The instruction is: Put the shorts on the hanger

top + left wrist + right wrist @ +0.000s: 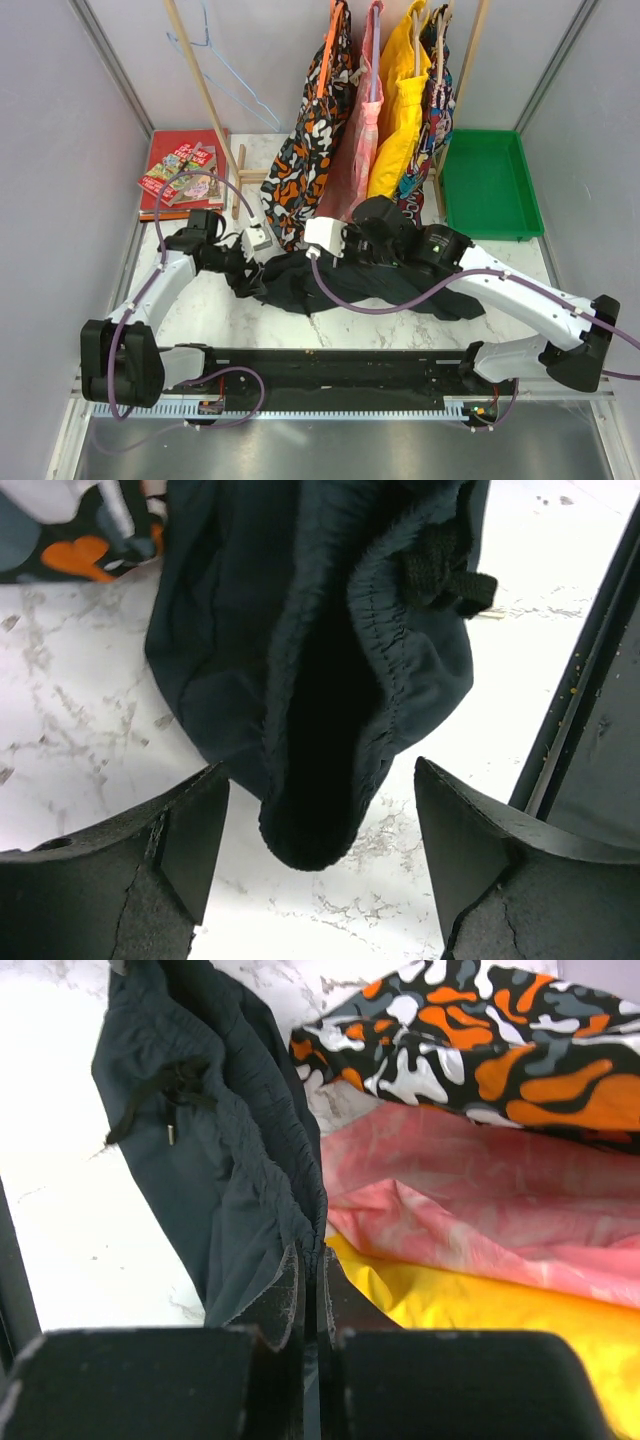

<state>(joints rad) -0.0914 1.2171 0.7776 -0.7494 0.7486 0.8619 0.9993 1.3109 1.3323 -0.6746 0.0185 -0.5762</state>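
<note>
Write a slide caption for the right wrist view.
Right gripper, fingers shut on the black shorts' waistband, beside a pink garment and a yellow garment.

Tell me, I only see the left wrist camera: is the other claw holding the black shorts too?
Observer: Yes. The right claw is shut on the shorts, pinching the waistband.
Operator: Where's the hanger? I can't see it.
Observer: The pale-blue hanger hangs at the back left, beside a wooden pole.
Operator: Anything on the other side?
Observer: A green tray sits at the back right.
</note>
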